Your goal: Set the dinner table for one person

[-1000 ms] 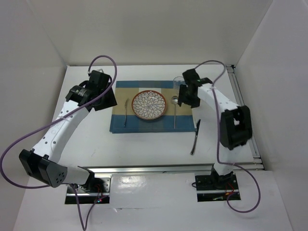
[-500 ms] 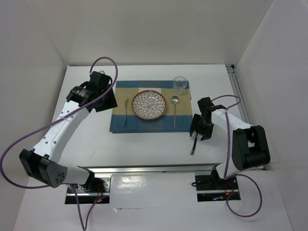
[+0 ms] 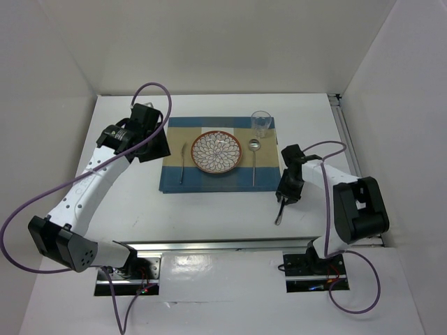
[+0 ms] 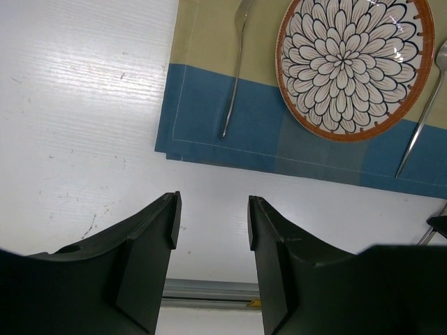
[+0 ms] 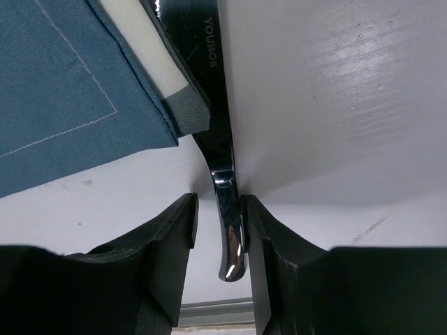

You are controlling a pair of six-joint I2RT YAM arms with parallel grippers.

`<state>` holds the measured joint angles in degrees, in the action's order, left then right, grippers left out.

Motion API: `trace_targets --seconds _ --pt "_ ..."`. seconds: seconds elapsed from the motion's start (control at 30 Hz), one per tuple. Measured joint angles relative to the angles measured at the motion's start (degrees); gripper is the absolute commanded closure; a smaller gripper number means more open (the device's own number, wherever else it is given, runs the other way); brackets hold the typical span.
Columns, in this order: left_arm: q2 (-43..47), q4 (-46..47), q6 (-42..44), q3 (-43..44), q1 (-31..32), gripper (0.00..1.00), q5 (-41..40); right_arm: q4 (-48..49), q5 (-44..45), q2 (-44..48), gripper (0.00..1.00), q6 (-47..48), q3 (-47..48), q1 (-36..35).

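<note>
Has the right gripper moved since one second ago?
Yes. The right gripper has come from the glass toward the near edge, and now straddles the knife beside the placemat.

From my station the dinner table (image 3: 209, 209) reads plain matte white. The placemat (image 3: 171, 183) is banded blue and tan. At the placemat's centre, the plate (image 3: 216, 152) is white with dark blue petals fanning outward and an orange-brown rim. The fork (image 3: 181, 162) on the placemat's left part and the spoon (image 3: 254, 162) on its right part are silver. The glass (image 3: 261, 123) at its far right corner is clear. The knife (image 5: 227, 237) just off its right edge looks dark and glossy.
</note>
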<state>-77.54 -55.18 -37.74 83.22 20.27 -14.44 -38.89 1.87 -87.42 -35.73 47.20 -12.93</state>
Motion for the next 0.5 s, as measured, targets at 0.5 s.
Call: trace_targets --seconds 0.5 --pt "0.0 0.0 0.1 0.0 0.0 0.41 0.5 -1.4 3.9 -2.0 0.9 -5.5 1.2 -5.4"
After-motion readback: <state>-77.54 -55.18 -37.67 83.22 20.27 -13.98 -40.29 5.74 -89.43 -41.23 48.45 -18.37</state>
